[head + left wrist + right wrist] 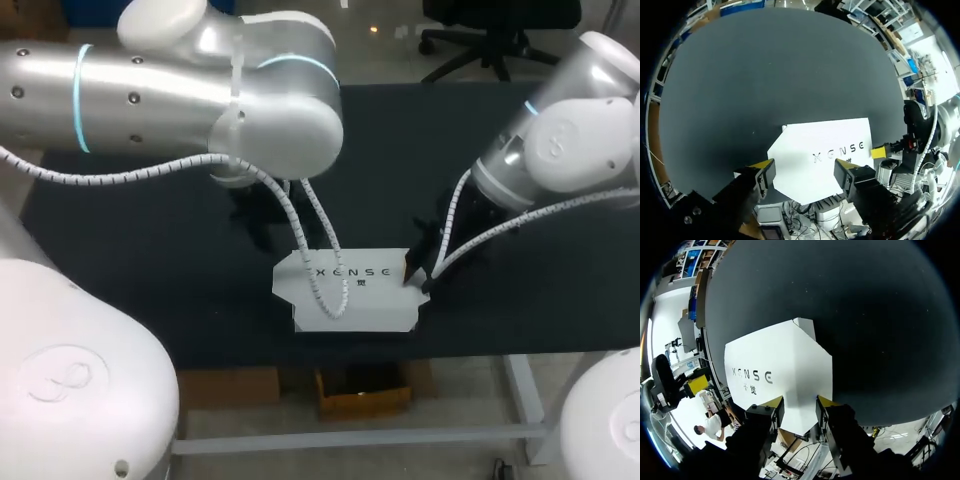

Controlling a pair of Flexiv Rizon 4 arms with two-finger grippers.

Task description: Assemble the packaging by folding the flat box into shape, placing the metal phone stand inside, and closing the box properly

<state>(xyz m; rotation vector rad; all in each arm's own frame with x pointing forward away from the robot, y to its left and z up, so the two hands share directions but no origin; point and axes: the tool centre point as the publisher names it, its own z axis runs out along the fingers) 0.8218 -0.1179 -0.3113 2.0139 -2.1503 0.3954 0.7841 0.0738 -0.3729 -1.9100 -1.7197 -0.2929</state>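
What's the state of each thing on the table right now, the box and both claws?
White cardboard box: raised into shape, end flaps open, standing on the black table.
Left claw: open, poised over the box.
Right claw: open, at the box's right edge.

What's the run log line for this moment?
box: raised into shape, end flaps open | left gripper: open, box ahead | right gripper: open, at box edge
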